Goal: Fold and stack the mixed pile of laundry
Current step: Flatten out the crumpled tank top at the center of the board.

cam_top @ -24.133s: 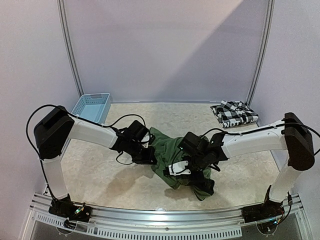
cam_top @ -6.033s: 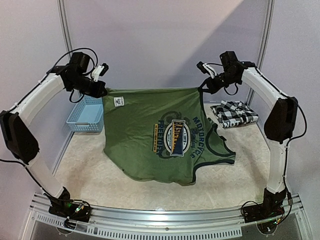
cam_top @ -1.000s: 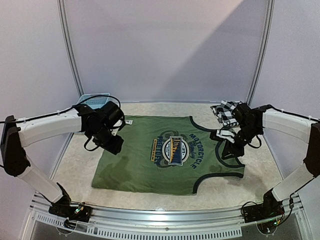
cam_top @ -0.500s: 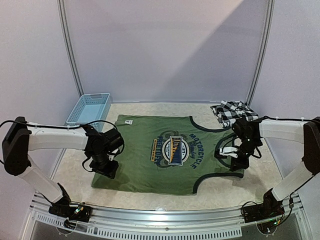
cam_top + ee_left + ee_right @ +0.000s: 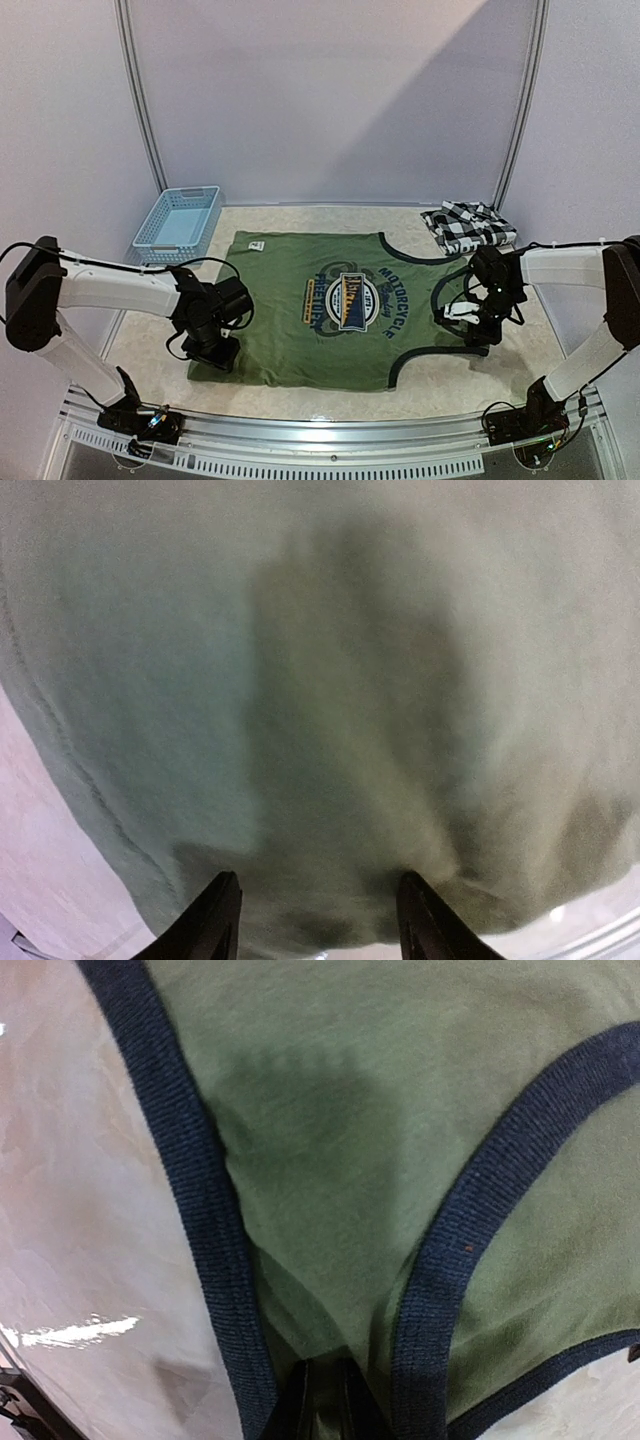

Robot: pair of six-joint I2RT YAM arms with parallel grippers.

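The olive-green sleeveless shirt (image 5: 296, 338) lies spread flat on the table, its blue-orange emblem (image 5: 352, 300) facing up. My left gripper (image 5: 216, 352) is low over the shirt's near left hem corner. In the left wrist view its jaws (image 5: 318, 932) stand apart, open, with green cloth (image 5: 350, 680) under and between the tips. My right gripper (image 5: 470, 325) is at the shirt's right shoulder strap. There it is shut (image 5: 328, 1407) on a pinch of green cloth (image 5: 330, 1110) between two dark-blue bindings. The black-and-white checked shirt (image 5: 468, 226) lies folded at the back right.
A light blue lattice basket (image 5: 180, 216) stands at the back left corner. Bare table (image 5: 150, 335) shows to the left of the shirt and along the near edge. Pale walls and two metal posts enclose the back.
Both grippers slid toward the near edge, the left along the left hem to its near corner, the right down the shoulder strap. The shirt, held up in the air earlier, now lies flat.
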